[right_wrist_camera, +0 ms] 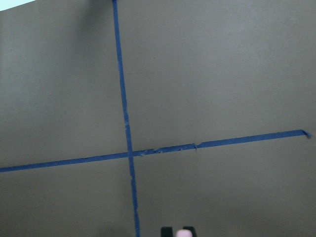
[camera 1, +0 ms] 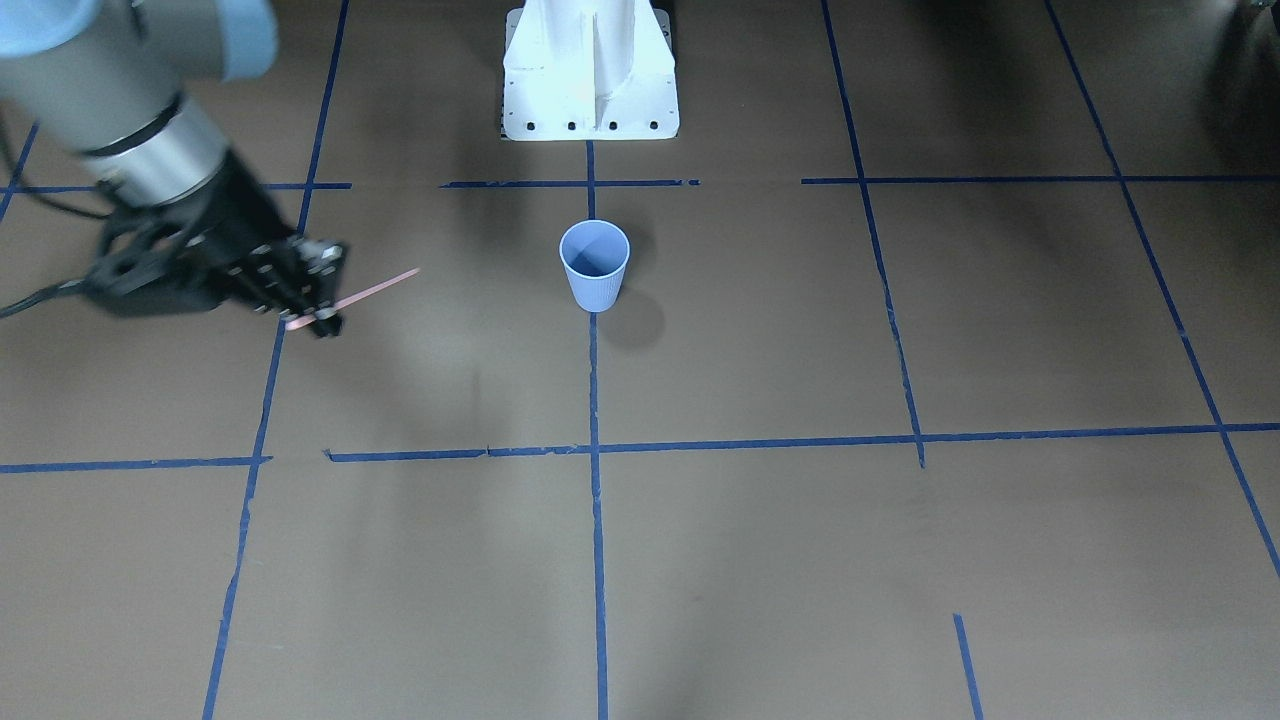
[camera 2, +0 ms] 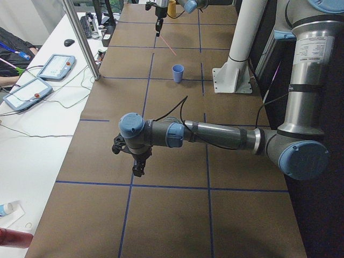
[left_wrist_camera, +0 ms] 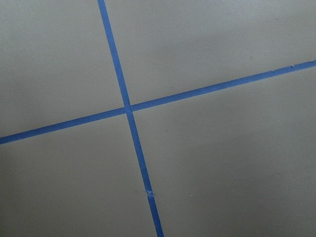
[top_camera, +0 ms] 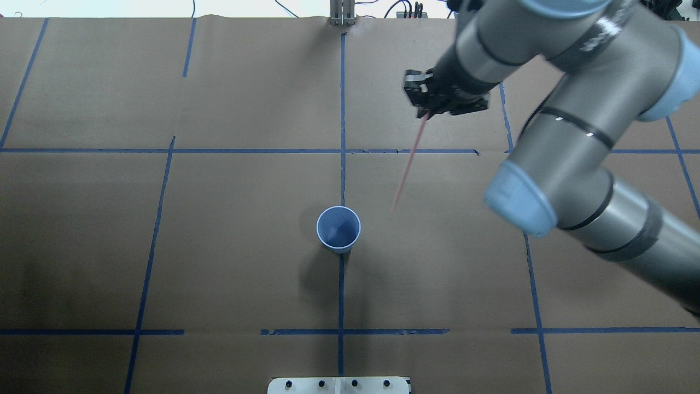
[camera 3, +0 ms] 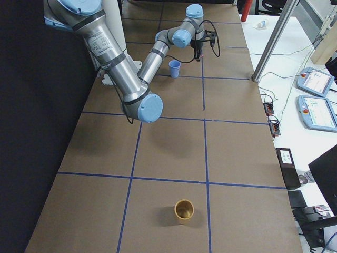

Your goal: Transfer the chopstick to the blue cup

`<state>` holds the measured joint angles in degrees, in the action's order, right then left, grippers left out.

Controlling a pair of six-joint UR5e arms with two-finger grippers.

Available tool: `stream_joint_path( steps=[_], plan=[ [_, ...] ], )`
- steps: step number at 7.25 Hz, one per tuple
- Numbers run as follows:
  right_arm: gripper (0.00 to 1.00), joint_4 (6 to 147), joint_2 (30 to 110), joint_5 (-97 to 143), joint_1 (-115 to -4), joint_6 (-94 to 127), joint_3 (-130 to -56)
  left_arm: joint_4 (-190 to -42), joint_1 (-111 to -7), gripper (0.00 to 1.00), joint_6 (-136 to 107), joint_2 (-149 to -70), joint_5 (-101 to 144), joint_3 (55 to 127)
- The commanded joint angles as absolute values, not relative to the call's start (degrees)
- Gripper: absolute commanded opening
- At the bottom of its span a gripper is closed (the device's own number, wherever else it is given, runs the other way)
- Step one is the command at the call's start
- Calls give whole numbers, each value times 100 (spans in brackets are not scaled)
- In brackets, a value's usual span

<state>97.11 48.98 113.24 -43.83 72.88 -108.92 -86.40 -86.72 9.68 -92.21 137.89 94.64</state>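
The blue cup [camera 1: 595, 265] stands upright and empty on the table's centre tape line, also in the overhead view [top_camera: 338, 229]. My right gripper [camera 1: 322, 302] [top_camera: 425, 113] is shut on one pale pink chopstick [camera 1: 380, 285] [top_camera: 407, 164] near its upper end and holds it above the table. The stick slants down toward the cup, and its free end stops well short of the rim. Its pink end shows at the bottom of the right wrist view [right_wrist_camera: 183, 233]. My left gripper [camera 2: 138, 169] hangs over the table far off to the left; I cannot tell if it is open.
A gold cup [camera 3: 184, 210] stands upright far out on the right part of the table. The white robot base [camera 1: 590, 70] is at the table's near edge behind the blue cup. Blue tape lines grid the brown table [camera 1: 800, 330].
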Motion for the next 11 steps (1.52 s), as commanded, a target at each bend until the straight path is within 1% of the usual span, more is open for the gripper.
stream_joint_path(
  steps=[1, 7, 9, 10, 11],
  plan=[
    [2, 9782, 4466, 10698, -3886, 7786, -10671, -8640, -8666, 100, 967, -9237, 13790, 9466],
    [2, 9747, 4465, 9809, -3121, 7954, -10327, -8640, -8657, 100, 958, -9255, 13790, 9466],
    [5, 9747, 4491, 9677, -3015, 7954, -10275, -8640, -8657, 100, 958, -9255, 13790, 9448],
    [27, 9747, 4491, 9685, -3006, 7945, -10274, -8640, -8657, 100, 958, -9255, 13790, 9448],
    [99, 9747, 4491, 9555, -2928, 7945, -10257, -8640, -8657, 100, 958, -9255, 13790, 9440]
  ],
)
